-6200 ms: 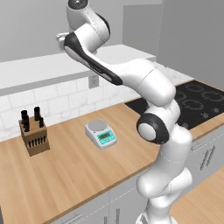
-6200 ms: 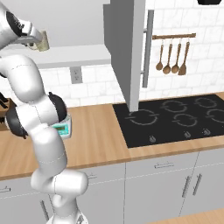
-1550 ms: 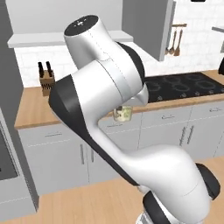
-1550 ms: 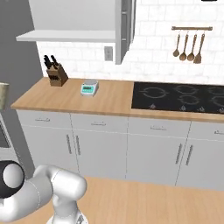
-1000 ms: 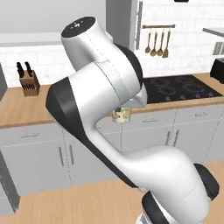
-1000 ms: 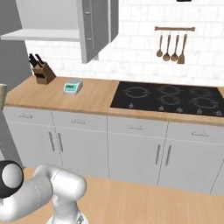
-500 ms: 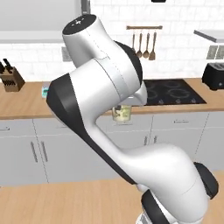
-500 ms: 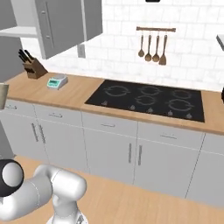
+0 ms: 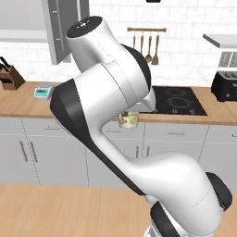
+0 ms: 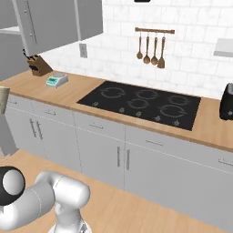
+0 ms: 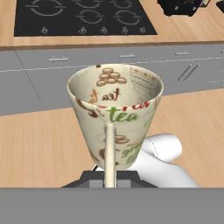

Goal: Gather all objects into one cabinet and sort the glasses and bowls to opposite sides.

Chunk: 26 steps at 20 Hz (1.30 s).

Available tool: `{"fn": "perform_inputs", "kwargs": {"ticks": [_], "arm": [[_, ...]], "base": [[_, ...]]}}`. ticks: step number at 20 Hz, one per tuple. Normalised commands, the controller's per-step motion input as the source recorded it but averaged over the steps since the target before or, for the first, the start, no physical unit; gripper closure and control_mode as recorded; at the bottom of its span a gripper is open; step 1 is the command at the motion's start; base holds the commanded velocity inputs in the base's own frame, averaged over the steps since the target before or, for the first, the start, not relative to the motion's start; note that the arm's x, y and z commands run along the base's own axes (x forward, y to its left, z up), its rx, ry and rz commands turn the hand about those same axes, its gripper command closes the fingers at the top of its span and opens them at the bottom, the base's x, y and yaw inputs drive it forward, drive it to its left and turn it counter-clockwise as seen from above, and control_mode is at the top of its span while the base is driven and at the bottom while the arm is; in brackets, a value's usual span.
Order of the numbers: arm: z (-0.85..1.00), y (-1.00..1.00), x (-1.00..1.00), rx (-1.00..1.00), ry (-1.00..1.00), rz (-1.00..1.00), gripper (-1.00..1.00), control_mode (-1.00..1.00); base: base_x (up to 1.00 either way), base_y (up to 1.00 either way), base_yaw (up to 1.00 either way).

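Jaws clamped on the handle of a cream cup (image 11: pixel 114 114) printed with "tea" lettering and brown coffee-bean motifs, the white arm (image 9: pixel 120 115) carries it out over the wooden floor (image 10: pixel 136 209), in front of the run of grey cupboards (image 10: pixel 113 154). Seen from the hand, the cup sits mouth-up and empty, its thin handle (image 11: pixel 109 153) running down its near wall, with the gripper (image 11: pixel 110 177) just below it. From the left base camera the same cup (image 9: pixel 128 119) peeks out beneath the arm's bulky elbow, level with the front edge of the wooden bench (image 9: pixel 28 104).

On that bench, a black induction hob (image 10: pixel 143 103) lies in the middle, a small green-faced kitchen scale (image 10: pixel 57 80) stands to its left, and a wooden knife block (image 10: pixel 37 66) sits further left against the tiled wall. A dark toaster (image 9: pixel 225 85) stands at the bench's right end. Four wooden utensils (image 10: pixel 150 48) hang from a rail (image 10: pixel 154 31) above the hob.

High on the wall to the left, a light-grey cabinet (image 10: pixel 54 22) with long vertical bar handles (image 10: pixel 31 22) has its door (image 9: pixel 62 28) swung open, well apart from the cup. Its interior cannot be made out from here.
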Motion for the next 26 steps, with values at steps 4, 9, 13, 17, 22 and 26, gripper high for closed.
{"fn": "perform_inputs", "kwargs": {"ticks": [4, 9, 13, 17, 22, 26], "arm": [[0.0, 0.0, 0.0, 0.0, 0.0, 0.0, 1.0, 1.0], [0.0, 0.0, 0.0, 0.0, 0.0, 0.0, 1.0, 1.0], [0.0, 0.0, 0.0, 0.0, 0.0, 0.0, 1.0, 1.0], [0.0, 0.0, 0.0, 0.0, 0.0, 0.0, 1.0, 1.0], [0.0, 0.0, 0.0, 0.0, 0.0, 0.0, 1.0, 1.0], [0.0, 0.0, 0.0, 0.0, 0.0, 0.0, 1.0, 1.0]], "base": [[-0.07, -1.0, 0.31], [-0.06, -1.0, 0.31], [-0.02, -1.0, 0.3], [0.0, -1.0, 0.29], [0.0, -1.0, 0.28], [0.0, -1.0, 0.27]]}}
